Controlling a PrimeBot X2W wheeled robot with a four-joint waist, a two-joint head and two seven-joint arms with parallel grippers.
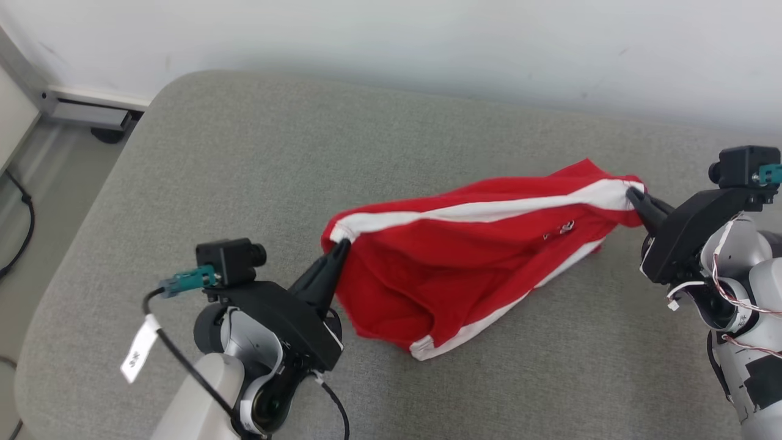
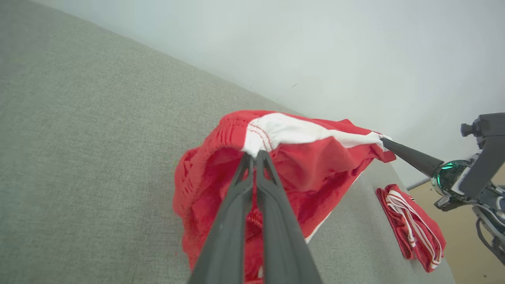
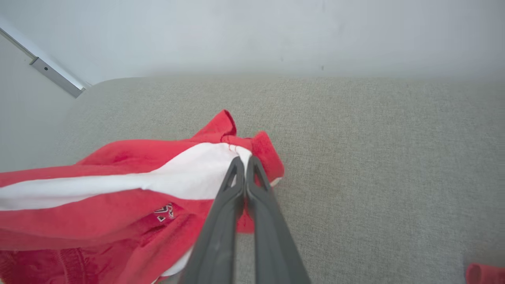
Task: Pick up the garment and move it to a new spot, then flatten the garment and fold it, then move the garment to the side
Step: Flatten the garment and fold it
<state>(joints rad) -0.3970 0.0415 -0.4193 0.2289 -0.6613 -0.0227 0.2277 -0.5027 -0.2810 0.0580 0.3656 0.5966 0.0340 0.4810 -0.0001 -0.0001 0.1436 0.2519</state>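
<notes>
Head view: a red fabric garment with white stripes (image 1: pixel 464 256) hangs stretched over the right half of a broad grey upholstered pad (image 1: pixel 244 153), its lower folds resting on the pad. The left gripper (image 1: pixel 340 247), over the pad's near-middle, has its two dark fingers pinched together on the garment's white band. The right gripper (image 1: pixel 632 195), near the pad's right end, is clamped on the other end of the same band. The pad's left half lies bare. A pale painted wall (image 1: pixel 427 43) runs along the pad's far edge. A grey metal rail (image 1: pixel 91 110) sits on the floor beyond the pad's far-left corner, and a thin black cable (image 1: pixel 24 226) lies on the floor off the pad's left side.

Left wrist view: the left gripper (image 2: pixel 254 156) meets at the white band, fingers closed on cloth, with red mesh sagging below onto the pad (image 2: pixel 79 138). The right gripper (image 2: pixel 384 141) bites the band's far tip. A second red-and-white folded cloth (image 2: pixel 410 227) lies flat at the pad's right end, apart from the held garment (image 2: pixel 315 157).

Right wrist view: the right gripper (image 3: pixel 244 161) is shut on the white band where it meets a red corner, and the garment (image 3: pixel 98 205) trails off toward the pad's left. A small red scrap of cloth (image 3: pixel 483 273) shows at the pad's (image 3: pixel 375 157) near-right edge; what it belongs to cannot be told.
</notes>
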